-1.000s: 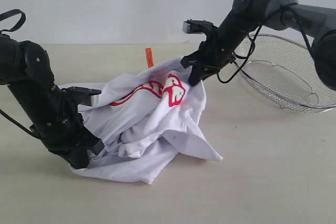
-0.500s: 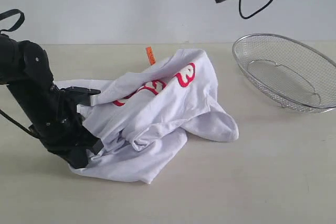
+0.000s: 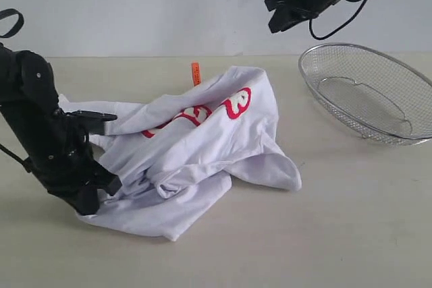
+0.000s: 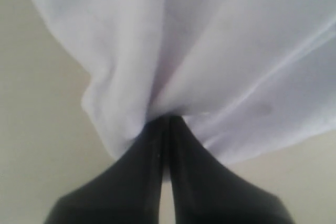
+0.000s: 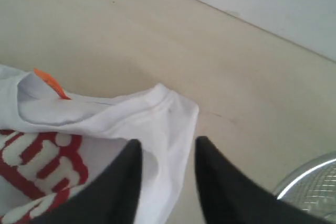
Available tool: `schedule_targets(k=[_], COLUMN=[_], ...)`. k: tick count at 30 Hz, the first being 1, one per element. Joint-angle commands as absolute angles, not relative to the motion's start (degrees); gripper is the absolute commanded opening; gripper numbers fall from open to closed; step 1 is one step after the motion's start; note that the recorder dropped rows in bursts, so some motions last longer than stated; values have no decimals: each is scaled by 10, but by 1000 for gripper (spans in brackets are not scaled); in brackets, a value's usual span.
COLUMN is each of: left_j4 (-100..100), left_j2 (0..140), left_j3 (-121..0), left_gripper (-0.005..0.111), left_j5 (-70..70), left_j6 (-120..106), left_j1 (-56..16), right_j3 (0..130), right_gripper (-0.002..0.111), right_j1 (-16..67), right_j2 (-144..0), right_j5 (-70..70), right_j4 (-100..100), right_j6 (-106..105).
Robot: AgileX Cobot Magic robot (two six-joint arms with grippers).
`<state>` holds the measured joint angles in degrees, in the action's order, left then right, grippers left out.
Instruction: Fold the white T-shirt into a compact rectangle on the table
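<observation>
The white T-shirt (image 3: 202, 146) lies crumpled on the table (image 3: 337, 234), its red lettering (image 3: 233, 104) facing up and its orange neck tag (image 3: 195, 72) at the far edge. My left gripper (image 3: 88, 200) sits low at the shirt's front left corner, shut on a fold of its cloth (image 4: 210, 51). In the left wrist view the left gripper (image 4: 167, 119) has its jaws pressed together on the fabric. High above the shirt's far right side hangs my right gripper (image 3: 275, 17), open and empty. The right wrist view shows the right gripper (image 5: 167, 148) far above the collar (image 5: 157, 103) and the tag (image 5: 50, 81).
A silver wire-mesh basket (image 3: 317, 55) stands at the back right of the table, and its rim (image 5: 307, 174) shows in the right wrist view. A pale wall rises behind the table.
My right gripper has let go of the shirt, risen well above it and opened. The freed cloth has dropped and spread to the right. My left arm has pulled its corner slightly left.
</observation>
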<state>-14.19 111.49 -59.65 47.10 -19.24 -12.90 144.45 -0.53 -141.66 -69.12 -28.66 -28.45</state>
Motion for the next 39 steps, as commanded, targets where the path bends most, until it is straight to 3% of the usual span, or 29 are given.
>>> schedule_targets(k=[1,3,8,24,26,29,39], left_j4=[-115,-115,-119,-119,-119,-120,-121], left_j2=[1114,1114,1114,1114,1114,1114,1114], left_j3=[-594,-594,-594,-594,-594,-594,-594], left_gripper=[5,5,5,5,5,5,5], left_j5=[485,485,485,480,480,480,481], left_j6=[-180,-180,-180,-184,-184,-184,-184], left_j1=[-109,-109,-109,-109,-109,-109,-109], right_j3=[1446,1446,1446,1359,1358,1360,1362], right_gripper=[70,76,70,70,61,1,0], right_j1=[1,11,26,40,40,40,40], right_j2=[-1429,-1440,-1474,-1504,-1504,-1504,-1429], right_j5=[-700,-700,-700,-700,-700,-700,-700], right_j4=[-303,-296,-289,-311,-312,-312,-250], right_j6=[-242,-235,-209,-182,-197,-212,-209])
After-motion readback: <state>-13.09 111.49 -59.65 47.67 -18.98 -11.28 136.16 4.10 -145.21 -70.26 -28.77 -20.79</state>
